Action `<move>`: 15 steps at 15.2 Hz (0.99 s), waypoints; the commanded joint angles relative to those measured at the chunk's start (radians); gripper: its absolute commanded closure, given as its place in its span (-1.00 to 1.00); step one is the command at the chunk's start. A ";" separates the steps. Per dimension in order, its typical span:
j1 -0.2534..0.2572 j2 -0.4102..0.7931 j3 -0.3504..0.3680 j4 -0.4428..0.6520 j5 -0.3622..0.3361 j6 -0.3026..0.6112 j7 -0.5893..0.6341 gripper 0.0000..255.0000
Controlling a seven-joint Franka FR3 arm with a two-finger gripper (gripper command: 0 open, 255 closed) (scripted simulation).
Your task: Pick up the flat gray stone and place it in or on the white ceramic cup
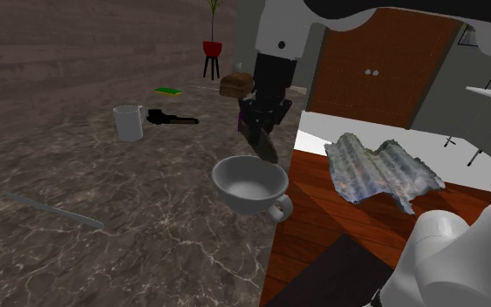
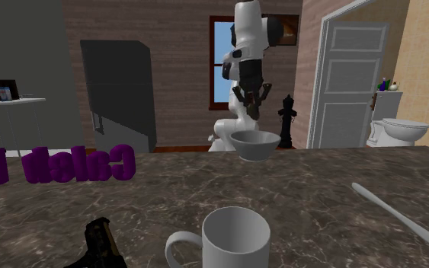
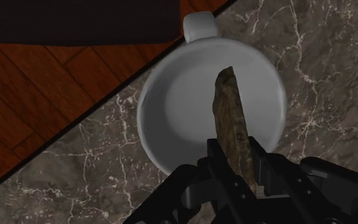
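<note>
tall white mug (image 1: 128, 122) toward the surface's (image 1: 147, 244) far edge | black pistol (image 1: 170, 117) just beside mug | green book (image 1: 168, 90) nearer far edge | long pale utensil (image 1: 56, 212) lying flat | crumpled grey sheet (image 1: 378, 170) on wooden floor (image 1: 322, 231)

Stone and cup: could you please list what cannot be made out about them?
The stone's gripped end: wrist view, hidden between the tool's fingers.
The cup's floor under the stone: wrist view, covered by it.
The stone's outline: shoulder view, lost against the dark tool.
</note>
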 commanded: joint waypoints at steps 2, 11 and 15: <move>0.006 -0.013 0.013 -0.049 0.006 0.038 0.013 1.00; 0.009 -0.039 0.019 -0.193 0.014 0.155 -0.001 1.00; 0.009 -0.041 0.020 -0.214 0.015 0.174 -0.003 1.00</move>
